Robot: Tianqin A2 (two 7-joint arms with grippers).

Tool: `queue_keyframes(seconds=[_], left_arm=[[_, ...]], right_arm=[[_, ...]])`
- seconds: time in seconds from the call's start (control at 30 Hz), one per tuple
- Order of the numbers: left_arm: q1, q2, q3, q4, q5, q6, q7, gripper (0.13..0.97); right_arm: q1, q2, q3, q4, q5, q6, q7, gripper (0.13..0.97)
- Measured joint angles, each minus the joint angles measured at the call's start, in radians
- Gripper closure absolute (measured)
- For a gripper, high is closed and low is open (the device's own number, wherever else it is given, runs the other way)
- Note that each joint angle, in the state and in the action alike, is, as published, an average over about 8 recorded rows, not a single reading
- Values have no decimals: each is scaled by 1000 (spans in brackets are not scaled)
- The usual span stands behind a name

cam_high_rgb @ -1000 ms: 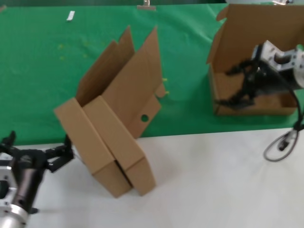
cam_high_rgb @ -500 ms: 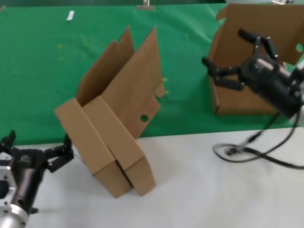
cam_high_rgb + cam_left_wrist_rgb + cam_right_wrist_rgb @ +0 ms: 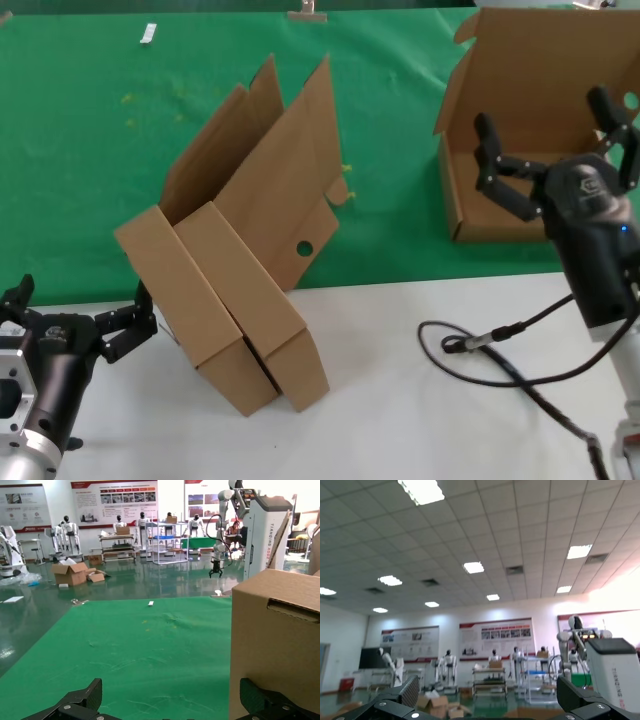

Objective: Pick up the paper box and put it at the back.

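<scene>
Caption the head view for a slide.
Open right gripper raised before the paper box on the green cloth; left gripper beside two leaning boxes.

Two brown cardboard boxes [image 3: 235,300] lean side by side, tilted with their lids open, straddling the line where the white tabletop [image 3: 400,390] begins. A black cable [image 3: 500,365] loops across that tabletop on the right. A small white strip [image 3: 148,34] lies far back on the left. Beyond the table the hall shows wall posters [image 3: 114,500], a metal shelving rack [image 3: 170,542], humanoid robots [image 3: 70,532] standing in a row, and opened cartons [image 3: 75,572] on the glossy floor.
</scene>
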Motion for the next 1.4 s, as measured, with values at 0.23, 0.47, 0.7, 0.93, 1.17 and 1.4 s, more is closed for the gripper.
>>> queue_keyframes(seconds=[0.23,0.47,0.7,0.93,1.17,1.4], left_arm=[[0,0,0,0,0,0,0,132],[0,0,0,0,0,0,0,132],[0,0,0,0,0,0,0,132],[0,0,0,0,0,0,0,132],[0,0,0,0,0,0,0,132],[0,0,0,0,0,0,0,132]], right_arm=[[-39,21,-30,48,-52,77,73,129],[-88,43,-63,107,-109,166,156,129],[-138,67,-98,167,-168,258,240,129],[-188,90,-133,227,-226,349,325,129],[-237,112,-167,287,-284,439,408,129],[-287,135,-201,347,-342,531,493,129]])
